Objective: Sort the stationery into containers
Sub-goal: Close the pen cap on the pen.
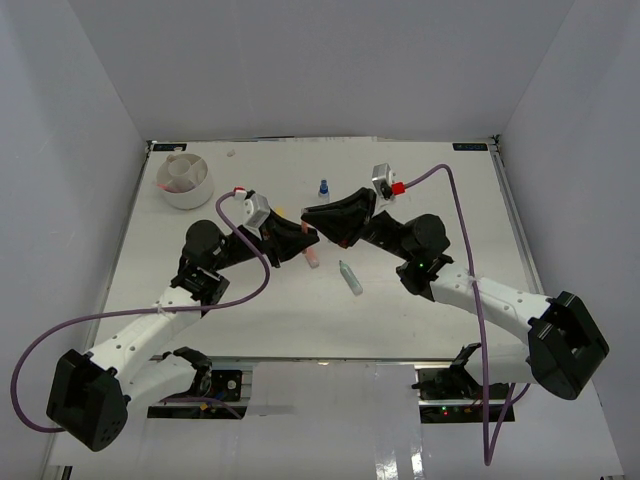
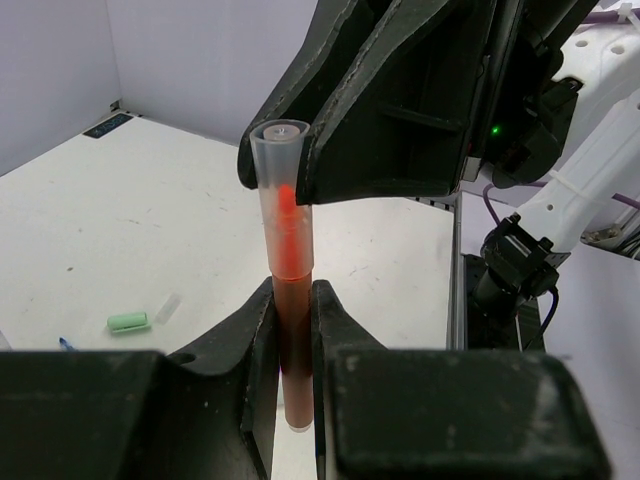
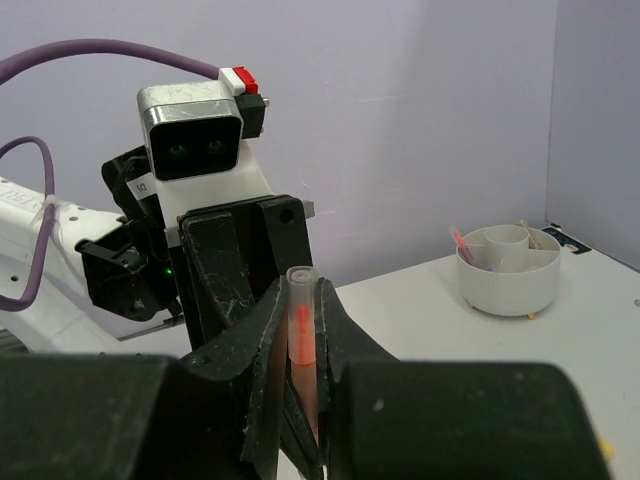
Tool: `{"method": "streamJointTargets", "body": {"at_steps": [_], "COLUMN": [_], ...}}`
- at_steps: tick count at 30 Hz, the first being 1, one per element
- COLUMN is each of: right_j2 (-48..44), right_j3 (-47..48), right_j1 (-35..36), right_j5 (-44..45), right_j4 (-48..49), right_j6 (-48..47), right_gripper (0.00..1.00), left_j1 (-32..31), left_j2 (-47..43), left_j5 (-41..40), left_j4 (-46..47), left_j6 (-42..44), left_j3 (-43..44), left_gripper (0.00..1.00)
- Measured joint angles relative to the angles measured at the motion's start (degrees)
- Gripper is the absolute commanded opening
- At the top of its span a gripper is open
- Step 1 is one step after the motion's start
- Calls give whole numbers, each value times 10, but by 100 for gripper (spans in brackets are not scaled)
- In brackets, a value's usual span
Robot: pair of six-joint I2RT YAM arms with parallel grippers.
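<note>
Both grippers meet over the table's middle on one pink-orange marker (image 2: 287, 250) with a clear cap. My left gripper (image 2: 290, 325) is shut on its body. My right gripper (image 3: 300, 315) is shut on its capped end (image 3: 300, 290). In the top view the left gripper (image 1: 300, 243) and right gripper (image 1: 320, 222) touch tips, with the marker's pink end (image 1: 312, 259) sticking out below. A teal marker (image 1: 350, 277) lies near them. A blue-capped clear bottle (image 1: 323, 190) stands behind. The white divided tub (image 1: 186, 180) sits at the far left and holds a pink pen (image 3: 462, 245).
A small green piece (image 2: 128, 322) with a clear cap beside it lies on the table to the left in the left wrist view. A small pale item (image 1: 231, 154) lies near the back wall. A dark strip (image 1: 470, 147) lies at the far right corner.
</note>
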Motion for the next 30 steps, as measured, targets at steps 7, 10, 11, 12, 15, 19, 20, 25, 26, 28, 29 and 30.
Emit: {"method": "streamJointTargets", "body": {"at_steps": [7,10,11,12,15,19,20,25,26,28,29,30], "right_j2": [-1,-3,-4,-5,-6,-6,-5,11,15,21,23,26], "right_j3": [0,1,4,7,19,33,37,48,48,48,48,48], "right_j1": [0,0,0,0,0,0,0,-1,-1,-1,-1,-1], "right_j5": [0,1,1,1,1,-3,-7,-24,-26,-28,-28,-28], "right_j4": [-21,-43,-56,-69,-111,-158,-169,-191,-192,-193,-195,-197], "right_j6": [-10,-24,-30,-37,-57,-79,-83,-94,-94,-94,-95,-96], "right_gripper": [8,8,8,8,8,8,8,8,8,8,8,8], "left_j1": [1,1,2,1,2,3,3,7,8,11,12,14], "left_j2": [-1,-1,-1,-2,-4,-9,-10,-11,-11,-11,-11,-11], "left_j5": [-2,-5,-7,-9,-17,-26,-27,-33,-33,-33,-33,-33], "left_j4": [-7,-25,-31,-38,-59,-83,-89,-115,-122,-134,-140,-143], "left_j6": [7,17,21,25,40,56,58,64,65,65,65,65], "left_j3": [-4,-4,-4,-4,-4,-4,-4,-5,-5,-5,-6,-6], "left_gripper": [0,0,0,0,0,0,0,0,0,0,0,0]}}
